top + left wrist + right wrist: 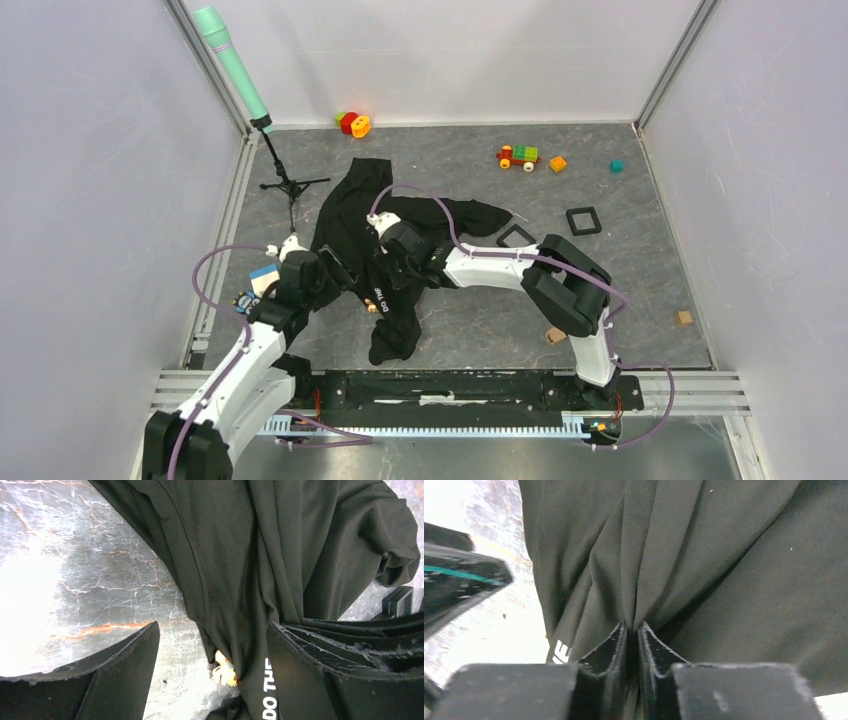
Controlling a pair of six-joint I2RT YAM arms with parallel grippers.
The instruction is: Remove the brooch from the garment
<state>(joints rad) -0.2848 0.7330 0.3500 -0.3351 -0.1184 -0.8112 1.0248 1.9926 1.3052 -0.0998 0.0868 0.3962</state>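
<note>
Brooch peeks from a shirt fold, at 6 o'clock of the wide-open, empty left tool; right tool pinches the shirt tight; closing now could catch fabric too, tearing it or dragging the shirt.

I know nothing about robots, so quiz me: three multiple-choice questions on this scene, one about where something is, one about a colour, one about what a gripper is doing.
1. Where is the brooch?
A) at the garment edge, beside the white lettering
B) hung on the back wall
C) inside a cup

2. What colour is the tall stick at the back left?
A) red
B) mint green
C) yellow

3. The right gripper is:
A) wide open
B) holding a cup
C) shut on a fold of the garment

Answers: 1 A, it peeks out from the hem by the text; 2 B, as the top view shows; 3 C, its fingers pinch black cloth.
</note>
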